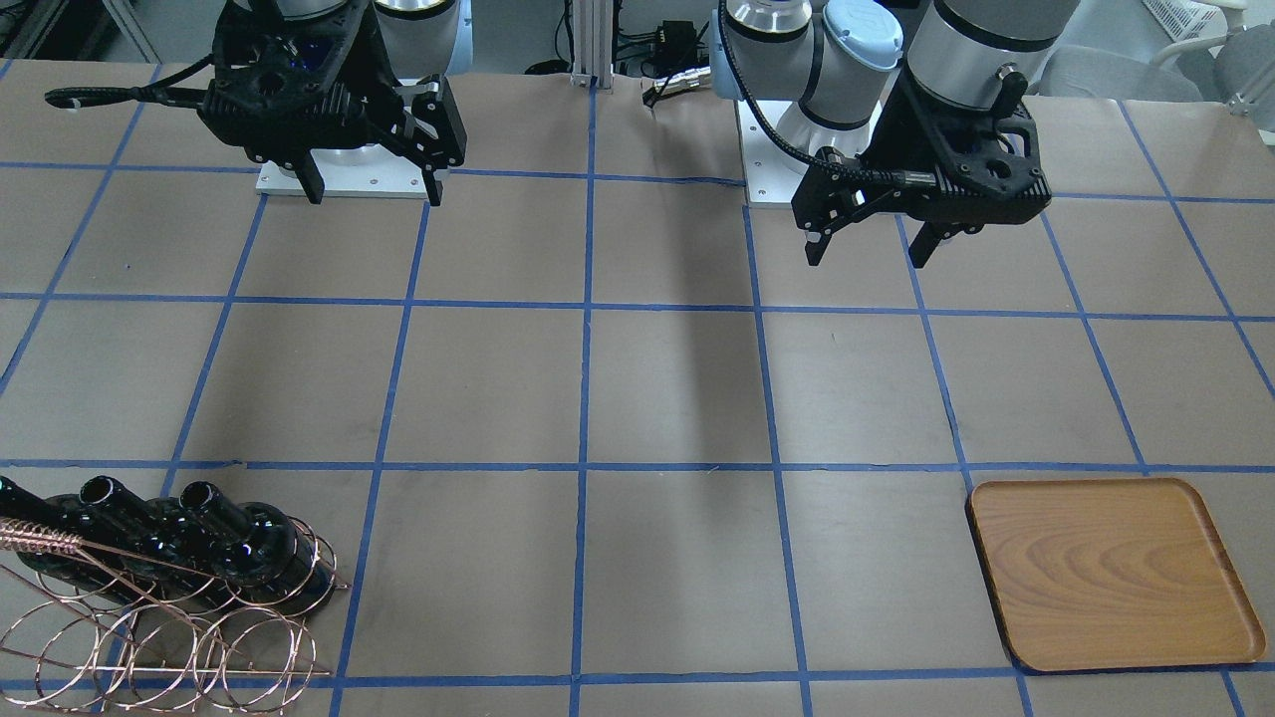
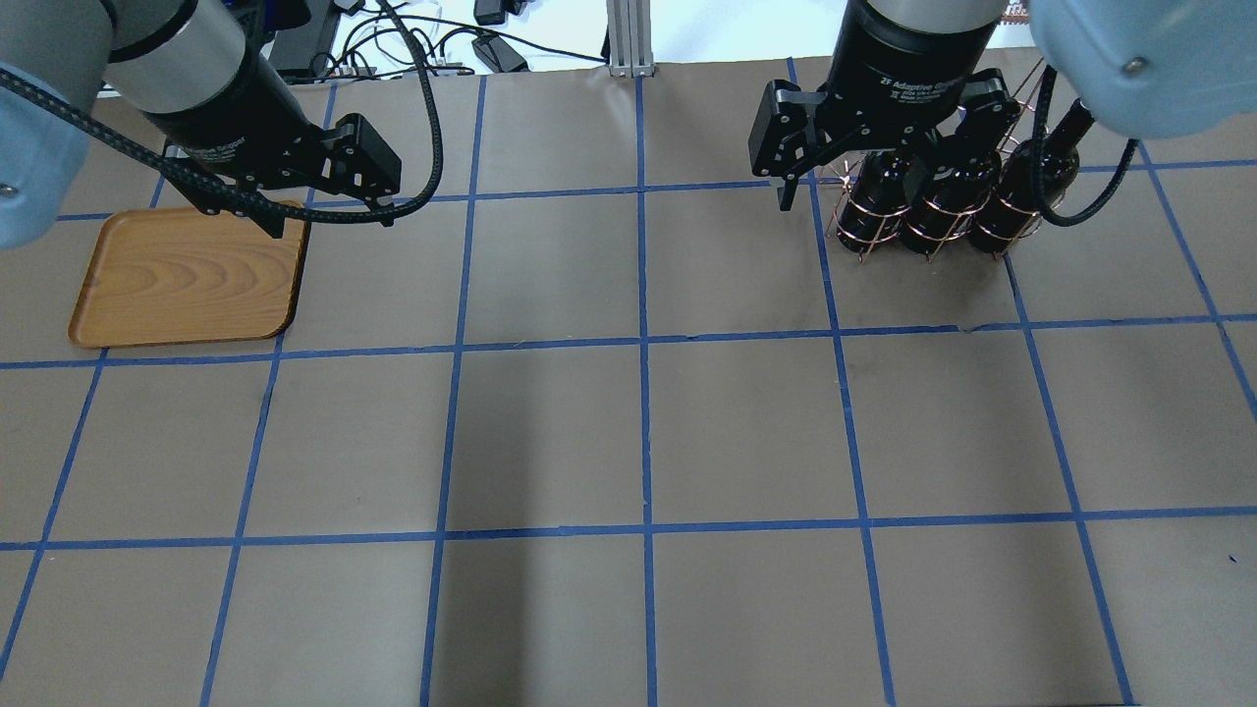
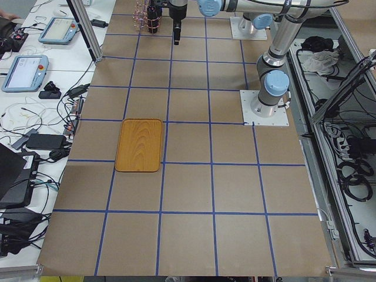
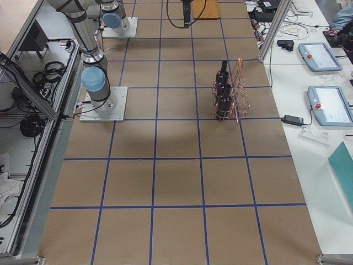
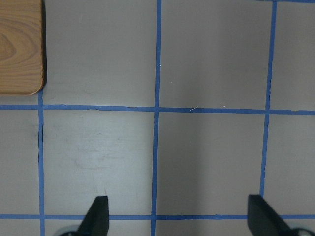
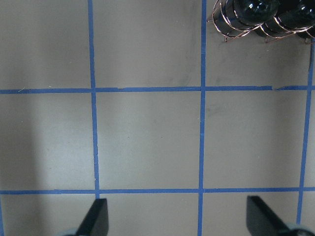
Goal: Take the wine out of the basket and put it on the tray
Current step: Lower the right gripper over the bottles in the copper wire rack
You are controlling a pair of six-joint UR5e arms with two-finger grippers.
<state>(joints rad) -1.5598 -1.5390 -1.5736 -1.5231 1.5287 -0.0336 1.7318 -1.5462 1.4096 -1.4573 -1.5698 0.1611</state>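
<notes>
Three near-black wine bottles (image 1: 239,543) stand side by side in the copper wire basket (image 1: 169,637). They also show in the overhead view (image 2: 933,196) and the exterior right view (image 4: 222,94). The wooden tray (image 1: 1111,573) lies bare at the table's other end, also in the overhead view (image 2: 187,280). My right gripper (image 1: 375,194) is open and empty, raised above the table on the robot's side of the basket (image 2: 1021,88). My left gripper (image 1: 867,254) is open and empty, raised beside the tray; its wrist view shows the tray's corner (image 5: 19,44).
The table is brown paper with a blue tape grid. The right wrist view shows the basket's bottom rings (image 6: 236,29) at the top right. Both arm bases (image 1: 339,169) stand at the robot's edge. Tablets and cables lie on a side bench (image 3: 35,70).
</notes>
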